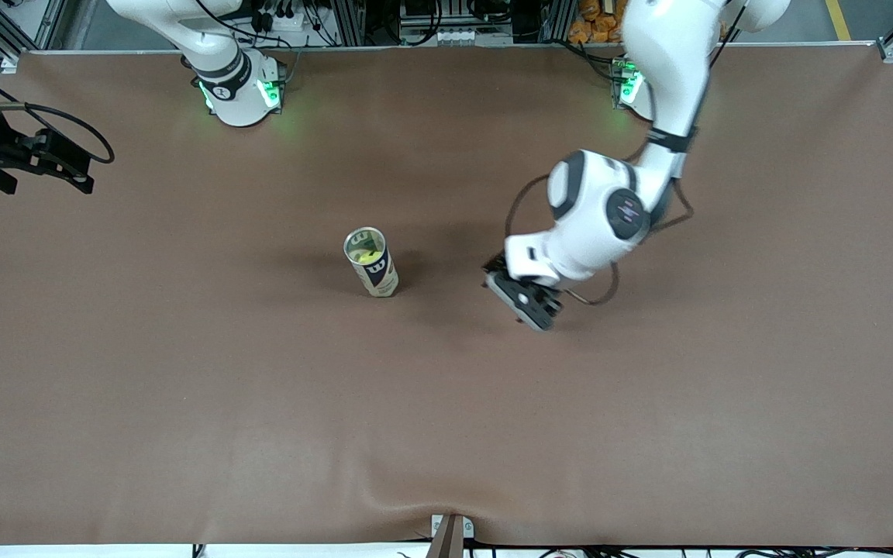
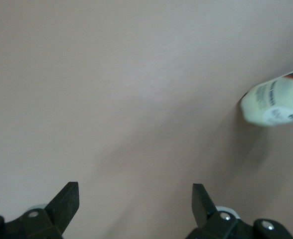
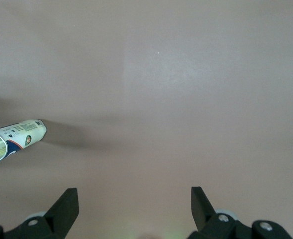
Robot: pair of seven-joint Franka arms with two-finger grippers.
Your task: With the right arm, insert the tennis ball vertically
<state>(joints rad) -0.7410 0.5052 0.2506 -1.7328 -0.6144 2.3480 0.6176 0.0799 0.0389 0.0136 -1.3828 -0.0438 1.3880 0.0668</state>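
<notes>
I judge the insertion done: the tennis ball sits inside the upright ball can. Left gripper, beside the can, and right gripper, at the right arm's end, are both wide open, empty; next I only retreat.

High front view; downward wrist views

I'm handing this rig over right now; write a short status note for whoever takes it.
Left gripper: open, empty, low over bare brown table beside the can.
Right gripper: open, empty, raised at the right arm's end of the table.
Upright cylindrical tennis-ball can: mid-table, lid off, yellow-green tennis ball visible inside.
Done: ball appears inserted.
Left: seemingly nothing except retracting the arms.
</notes>
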